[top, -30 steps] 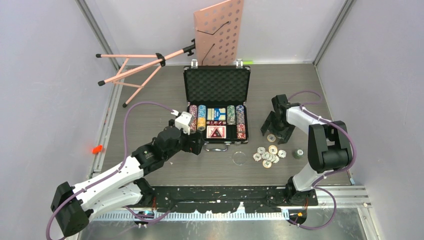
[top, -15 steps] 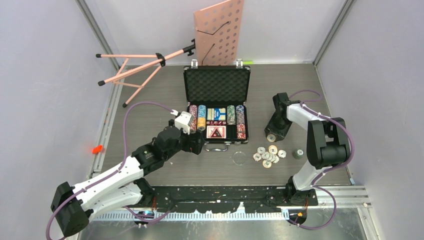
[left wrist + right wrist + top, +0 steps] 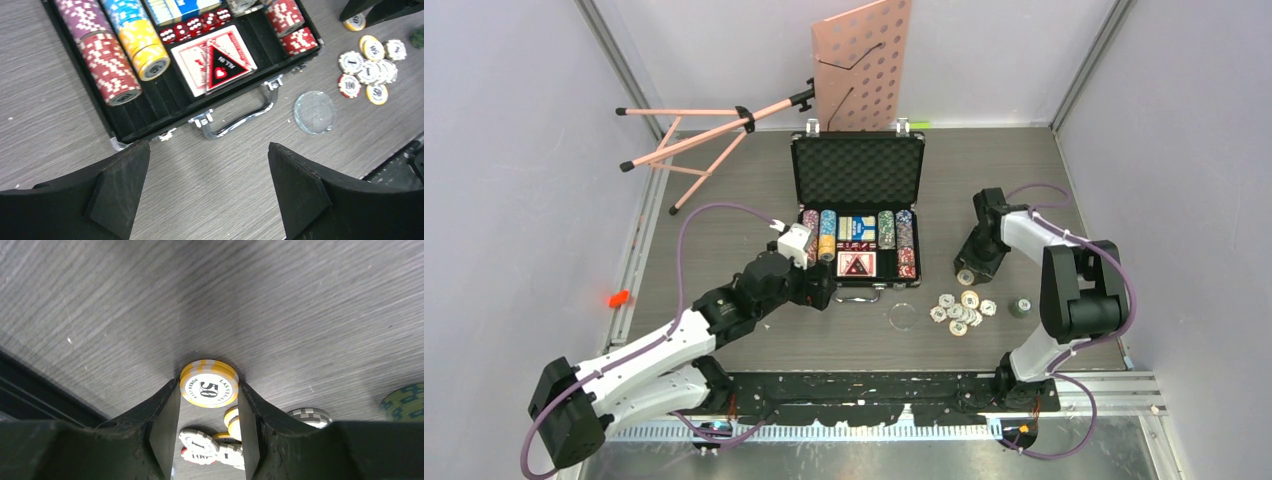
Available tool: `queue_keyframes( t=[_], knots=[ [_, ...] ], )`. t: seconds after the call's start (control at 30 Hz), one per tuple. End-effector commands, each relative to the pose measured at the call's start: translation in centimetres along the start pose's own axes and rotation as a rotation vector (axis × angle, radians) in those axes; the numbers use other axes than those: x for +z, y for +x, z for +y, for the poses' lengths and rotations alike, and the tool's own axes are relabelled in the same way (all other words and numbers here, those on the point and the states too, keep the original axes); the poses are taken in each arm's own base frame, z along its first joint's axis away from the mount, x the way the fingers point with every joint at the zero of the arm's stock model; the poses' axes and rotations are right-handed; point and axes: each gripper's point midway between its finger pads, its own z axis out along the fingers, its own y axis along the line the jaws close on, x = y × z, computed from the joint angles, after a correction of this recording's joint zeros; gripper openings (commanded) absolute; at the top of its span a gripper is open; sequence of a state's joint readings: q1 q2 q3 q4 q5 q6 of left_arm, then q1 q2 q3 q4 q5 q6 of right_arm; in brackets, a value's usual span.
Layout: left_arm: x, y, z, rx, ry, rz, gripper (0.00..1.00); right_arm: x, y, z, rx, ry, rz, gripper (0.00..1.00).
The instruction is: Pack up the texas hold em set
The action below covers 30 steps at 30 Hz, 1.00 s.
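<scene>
Now the briefcase (image 3: 857, 215) lies open in the middle of the worktop (image 3: 724, 190), its foam-lined lid (image 3: 857, 170) tipped up toward the far edge. It is black with a silver handle (image 3: 240, 117) on its near side. The tray holds rows of stacked poker chips (image 3: 112, 65) in purple, red, blue and yellow, a red-backed card deck (image 3: 192, 67) with a black triangular card on top, and a line of small red dice (image 3: 195, 27) just beyond the deck.

The left hand (image 3: 207, 185) hovers above the worktop just in front of the handle, fingers spread wide and holding nothing.

Right of the case, toward the near right corner, a cluster of loose chips (image 3: 961, 310) lies flat, some overlapping. A stack of dark green chips (image 3: 1020, 307) sits alone just right of the cluster. The right hand (image 3: 969, 272) is down at the worktop between the case and that cluster, its fingers (image 3: 162, 415) closed against both sides of a yellow chip (image 3: 209, 383) marked 50.

A clear disc (image 3: 314, 111) lies on the worktop between the handle and the loose chips. A pink music stand (image 3: 861, 62) stands at the far edge behind the lid, its legs reaching toward the far left corner.
</scene>
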State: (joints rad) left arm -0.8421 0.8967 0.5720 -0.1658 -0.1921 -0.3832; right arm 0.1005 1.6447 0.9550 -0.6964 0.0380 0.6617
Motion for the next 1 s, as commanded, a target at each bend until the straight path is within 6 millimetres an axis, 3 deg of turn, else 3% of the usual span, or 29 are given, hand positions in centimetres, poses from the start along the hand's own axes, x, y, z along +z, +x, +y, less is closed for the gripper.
queue_keyframes(
  t=[0.0, 0.1, 0.27, 0.47, 0.6, 0.8, 0.97],
  knots=[
    [0.2, -3.1, -3.1, -0.081, 0.135, -0.096, 0.89, -2.5, 1.0, 0.9, 0.047, -0.094, 0.005, 0.22],
    [0.6, -3.6, -4.7, -0.127, 0.220, -0.127, 0.86, -5.4, 0.9, 1.3, 0.069, -0.165, -0.049, 0.20],
    [1.3, -4.6, -7.8, -0.183, 0.343, -0.156, 0.84, -8.3, 1.5, 1.7, 0.091, -0.228, -0.055, 0.20],
    [2.3, -6.9, -13.0, -0.212, 0.445, -0.239, 0.84, -12.2, 2.9, 4.3, 0.128, -0.414, -0.050, 0.20],
    [4.2, -7.8, -15.9, -0.301, 0.508, -0.228, 0.76, -14.7, 3.9, 5.9, 0.123, -0.483, -0.056, 0.20],
    [5.8, -9.1, -18.2, -0.383, 0.584, -0.251, 0.69, -17.0, 4.8, 7.1, 0.125, -0.546, -0.068, 0.20],
    [7.0, -9.4, -18.9, -0.410, 0.592, -0.243, 0.63, -17.7, 5.2, 7.6, 0.152, -0.583, -0.059, 0.18]
  ],
)
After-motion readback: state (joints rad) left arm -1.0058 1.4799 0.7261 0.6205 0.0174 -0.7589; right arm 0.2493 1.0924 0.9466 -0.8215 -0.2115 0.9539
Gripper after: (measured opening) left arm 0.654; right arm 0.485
